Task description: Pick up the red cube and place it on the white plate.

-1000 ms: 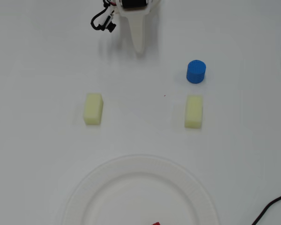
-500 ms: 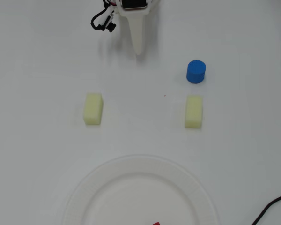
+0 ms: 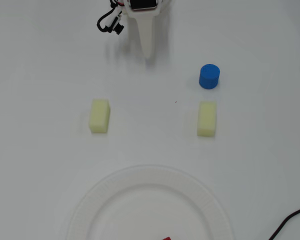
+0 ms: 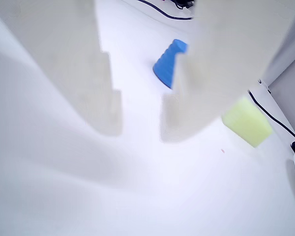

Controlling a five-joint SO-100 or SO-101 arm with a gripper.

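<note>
Overhead, only the red cube [image 3: 166,238] shows on the white plate [image 3: 115,200]; wrist shows claw [image 4: 141,123] spread, empty.

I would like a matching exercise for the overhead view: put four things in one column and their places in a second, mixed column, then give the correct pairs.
Things:
1. small red cube
2. blue plastic cylinder
3. large white ribbed plate
4. white arm with fingers

Places:
A. top centre
B. just above the right pale yellow block
C. bottom edge, on the plate, mostly cut off
D. bottom centre

Pairs: 1-C, 2-B, 3-D, 4-A
</note>
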